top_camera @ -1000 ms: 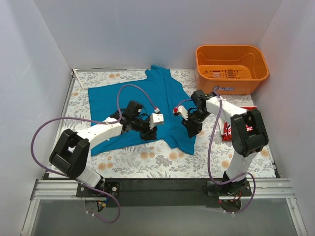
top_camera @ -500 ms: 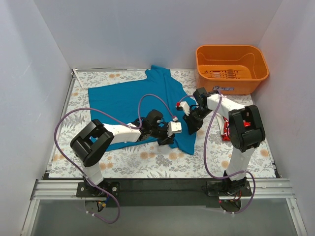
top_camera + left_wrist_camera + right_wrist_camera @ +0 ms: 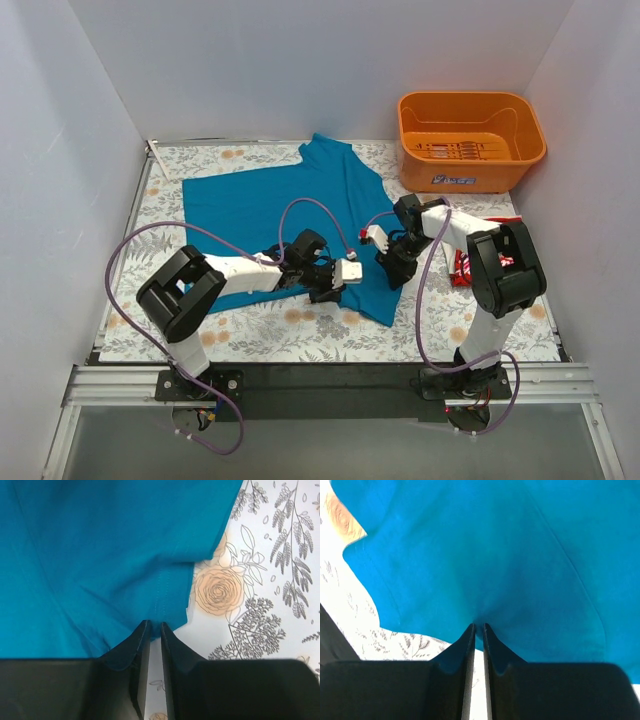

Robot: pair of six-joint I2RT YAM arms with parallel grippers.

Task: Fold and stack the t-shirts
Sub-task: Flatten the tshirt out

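orange basket [image 3: 500,168] far-right corner, on floral tbl cover [image 3: 300,325]

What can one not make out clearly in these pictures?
- Red t-shirt: top view, mostly hidden behind the right arm; lettering unreadable.
- Orange basket: top view, its label and the marks on its floor are too small to read.
- Teal t-shirt: both wrist views, cut off by the edges.

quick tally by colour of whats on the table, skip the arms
teal t-shirt: 1
red t-shirt, mostly hidden by the right arm: 1
orange basket: 1
total: 3
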